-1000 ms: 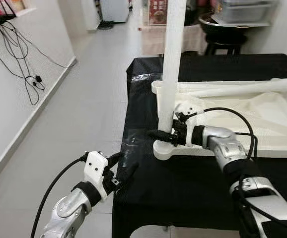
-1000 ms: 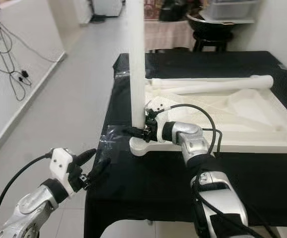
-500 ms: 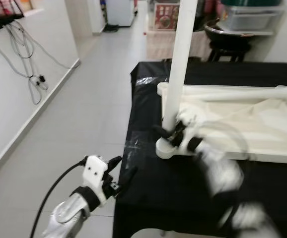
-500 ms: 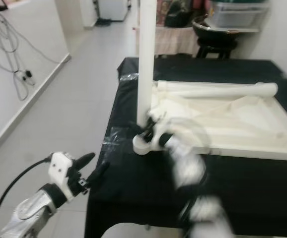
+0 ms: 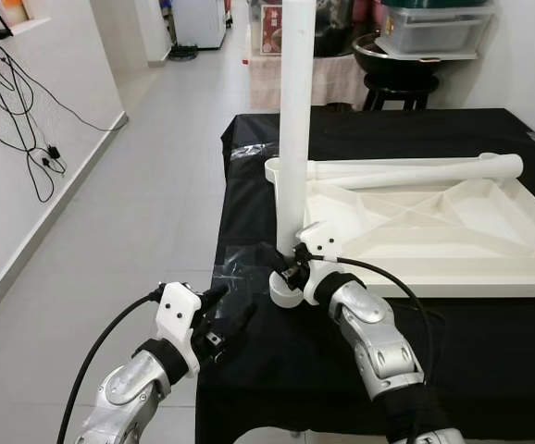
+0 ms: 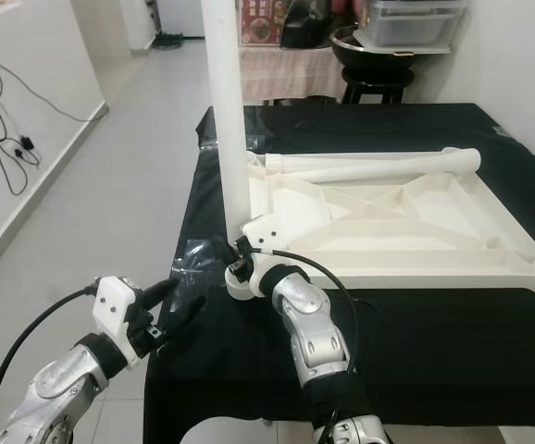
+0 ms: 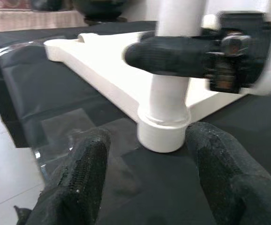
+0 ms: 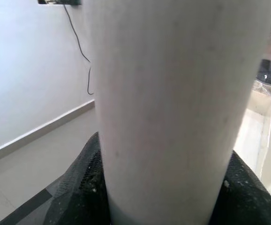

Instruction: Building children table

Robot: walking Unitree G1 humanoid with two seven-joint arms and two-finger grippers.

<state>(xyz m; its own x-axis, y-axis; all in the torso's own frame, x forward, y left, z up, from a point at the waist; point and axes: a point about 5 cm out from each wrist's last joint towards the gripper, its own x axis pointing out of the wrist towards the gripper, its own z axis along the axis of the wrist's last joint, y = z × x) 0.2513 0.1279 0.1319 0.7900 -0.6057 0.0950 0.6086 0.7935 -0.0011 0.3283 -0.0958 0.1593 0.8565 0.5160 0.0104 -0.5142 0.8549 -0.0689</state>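
a lived-in home is suggested: a pale tiled floor [image 5: 147, 213] runs as a corridor toward 11 o'clock, loose cables [image 5: 22, 111] are hung on the white wall at 10 o'clock, and a black stool [image 5: 399, 88] with a storage box [image 5: 431, 37] is seen at 1 o'clock beyond the black-draped counter [image 5: 490, 342].

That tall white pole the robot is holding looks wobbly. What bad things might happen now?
1. The right claw grips the tall white leg only near its base, so the long top might tip or lean in its round corner socket.
2. The upside-down white plastic tabletop lies near the edge of the black table; a hard twist might slide it off.
3. The open left claw hovers close and might bump it.
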